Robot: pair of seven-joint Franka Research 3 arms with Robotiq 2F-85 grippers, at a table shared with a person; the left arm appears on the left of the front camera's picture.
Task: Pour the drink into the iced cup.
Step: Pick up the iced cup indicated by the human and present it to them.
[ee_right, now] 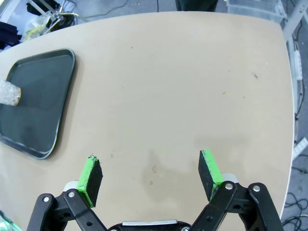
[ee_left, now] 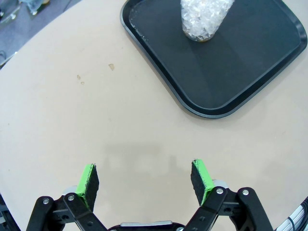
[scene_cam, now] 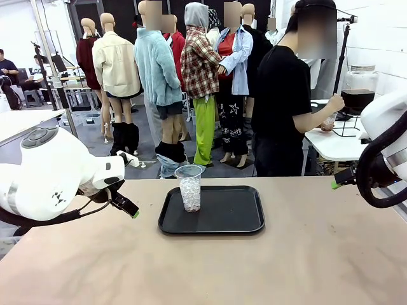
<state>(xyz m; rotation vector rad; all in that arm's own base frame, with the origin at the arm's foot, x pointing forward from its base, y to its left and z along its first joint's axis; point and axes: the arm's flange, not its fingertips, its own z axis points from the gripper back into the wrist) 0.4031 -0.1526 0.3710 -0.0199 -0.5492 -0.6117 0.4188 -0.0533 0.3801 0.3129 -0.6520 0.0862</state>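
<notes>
Two arms (scene_cam: 51, 175) (scene_cam: 388, 149) flank the tray (scene_cam: 235, 213), jaws wide.

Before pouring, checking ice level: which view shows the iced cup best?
Front view: the whole clear plastic cup of ice, upright on the black tray. Left wrist shows its lower part; right wrist, a cropped bit.
</notes>
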